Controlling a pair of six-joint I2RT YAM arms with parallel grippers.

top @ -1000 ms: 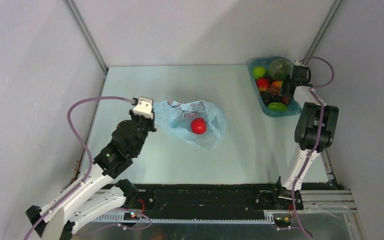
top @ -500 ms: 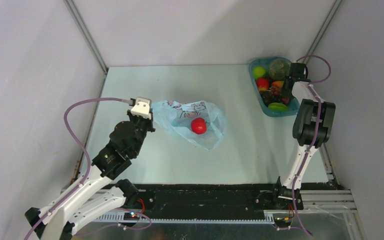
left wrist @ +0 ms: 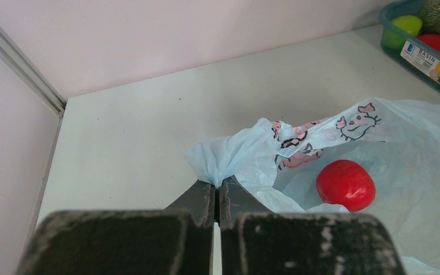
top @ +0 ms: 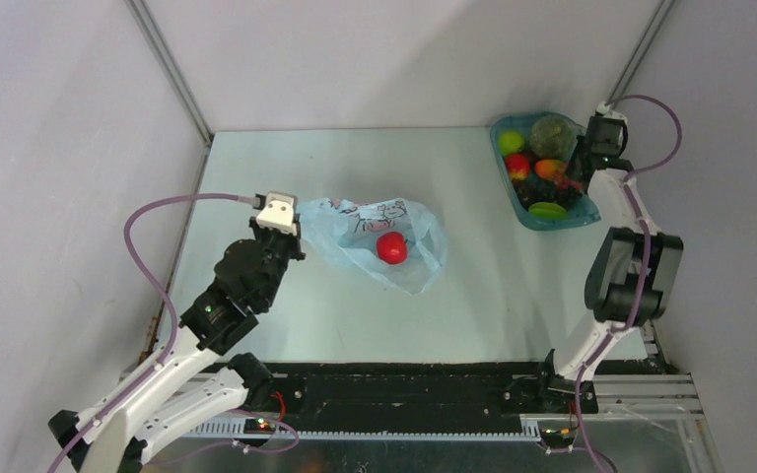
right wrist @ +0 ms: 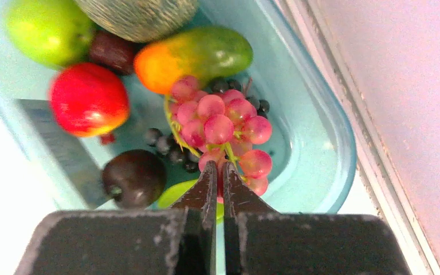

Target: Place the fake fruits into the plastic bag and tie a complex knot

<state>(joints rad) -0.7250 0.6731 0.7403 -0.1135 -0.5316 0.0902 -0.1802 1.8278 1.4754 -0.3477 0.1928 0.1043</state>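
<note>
The light-blue plastic bag [top: 409,258] lies open on the table with one red fruit [top: 390,248] inside. My left gripper [top: 298,232] is shut on the bag's bunched left edge, which shows in the left wrist view [left wrist: 223,163] with the red fruit [left wrist: 345,184] beyond it. My right gripper [right wrist: 218,172] is shut on the stem end of a pink-red grape bunch [right wrist: 220,123] and holds it over the teal tray [right wrist: 321,114]. In the top view the right gripper [top: 576,177] is over the tray's right side. No knot shows.
The tray [top: 509,193] stands at the back right corner against the wall rail. It holds a lime-green fruit [right wrist: 46,28], a red fruit [right wrist: 89,98], an orange-green fruit [right wrist: 195,54], a dark plum [right wrist: 133,177] and small dark grapes [right wrist: 166,143].
The right arm has unfolded and its wrist has moved a little right and toward the back wall over the tray. The left arm and the bag have barely moved.
</note>
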